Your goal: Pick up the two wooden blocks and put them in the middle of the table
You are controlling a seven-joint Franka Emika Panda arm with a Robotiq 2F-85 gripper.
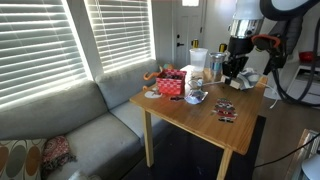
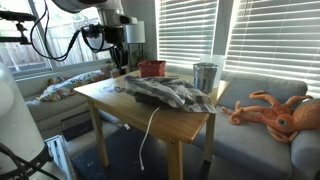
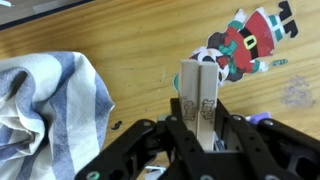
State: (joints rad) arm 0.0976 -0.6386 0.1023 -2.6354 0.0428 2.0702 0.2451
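In the wrist view my gripper (image 3: pixel 198 120) is shut on the two wooden blocks (image 3: pixel 198 82). The blocks are pale tan, pressed side by side, and stand upright between the fingers above the table (image 3: pixel 130 40). In both exterior views the gripper (image 1: pixel 232 68) (image 2: pixel 112 60) hangs over the far part of the light-brown table (image 1: pixel 190 118) (image 2: pixel 120 100). The blocks are too small to make out there.
A striped cloth (image 3: pixel 45 100) (image 1: pixel 195 95) (image 2: pixel 165 95) lies in the middle of the table. A flat Santa figure (image 3: pixel 245 42) (image 1: pixel 226 110) lies near the gripper. A red box (image 1: pixel 170 82) (image 2: pixel 151 69) and a metal cup (image 1: pixel 216 65) (image 2: pixel 205 75) stand nearby. A grey couch (image 1: pixel 70 130) flanks the table.
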